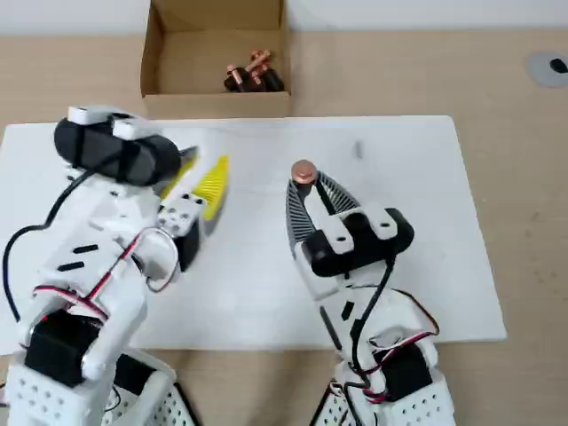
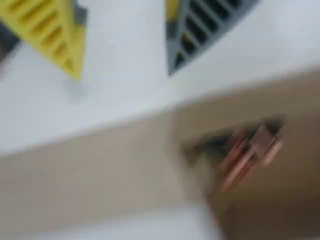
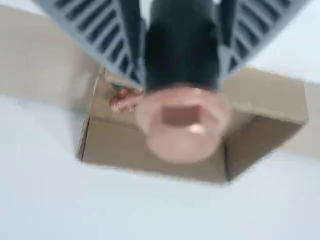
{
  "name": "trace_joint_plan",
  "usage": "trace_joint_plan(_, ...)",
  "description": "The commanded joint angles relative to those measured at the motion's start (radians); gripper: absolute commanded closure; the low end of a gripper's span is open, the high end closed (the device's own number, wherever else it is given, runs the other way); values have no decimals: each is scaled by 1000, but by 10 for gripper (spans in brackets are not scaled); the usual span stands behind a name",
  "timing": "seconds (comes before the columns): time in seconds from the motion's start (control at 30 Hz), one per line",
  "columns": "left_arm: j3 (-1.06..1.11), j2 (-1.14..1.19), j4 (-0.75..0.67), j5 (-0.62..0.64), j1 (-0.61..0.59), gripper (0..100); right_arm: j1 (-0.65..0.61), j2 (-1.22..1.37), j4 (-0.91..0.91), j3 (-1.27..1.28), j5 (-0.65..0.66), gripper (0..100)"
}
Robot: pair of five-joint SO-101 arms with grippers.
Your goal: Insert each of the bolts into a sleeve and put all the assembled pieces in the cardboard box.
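Note:
My right gripper (image 1: 304, 184), with grey ribbed fingers, is shut on a black sleeve (image 3: 181, 55) with a copper bolt (image 1: 303, 170) in it, above the middle of the white mat. The bolt's head (image 3: 182, 122) faces the right wrist camera. The cardboard box (image 1: 160, 62) stands at the back, beyond the mat, with several copper-and-black assembled pieces (image 1: 253, 75) inside. My left gripper (image 1: 204, 164), with yellow fingers, stands open and empty over the mat's back left, near the box. In the left wrist view the left gripper (image 2: 124, 72) is spread above the mat, with the box's pieces (image 2: 247, 150) beyond.
The white mat (image 1: 417, 257) lies on the wooden table (image 1: 515, 142). A grey round disc (image 1: 548, 67) lies at the far right edge. The box's near wall (image 3: 150, 147) faces my right gripper.

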Motion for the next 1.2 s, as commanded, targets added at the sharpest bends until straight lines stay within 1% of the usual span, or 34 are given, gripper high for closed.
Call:
trace_joint_plan(0.0,38,-10,92,0,-161,876,-12,-81,-69,-87,6,989)
trace_joint_plan(0.1,81,-10,137,-2,-290,876,4,30,-80,-140,3,989)
trace_joint_plan(0.17,101,-10,170,-41,-353,876,7,125,-120,-208,3,989)
trace_joint_plan(0.3,133,-10,229,-140,-436,876,7,361,-190,-361,3,989)
trace_joint_plan(0.47,164,-10,232,-160,-522,876,7,633,-198,-570,3,989)
trace_joint_plan(0.53,167,-10,232,-160,-532,876,7,704,-198,-639,2,989)
trace_joint_plan(0.63,161,-10,253,-160,-529,876,7,743,-198,-696,2,989)
trace_joint_plan(1.17,160,-10,269,-155,-525,876,7,720,-190,-702,8,989)
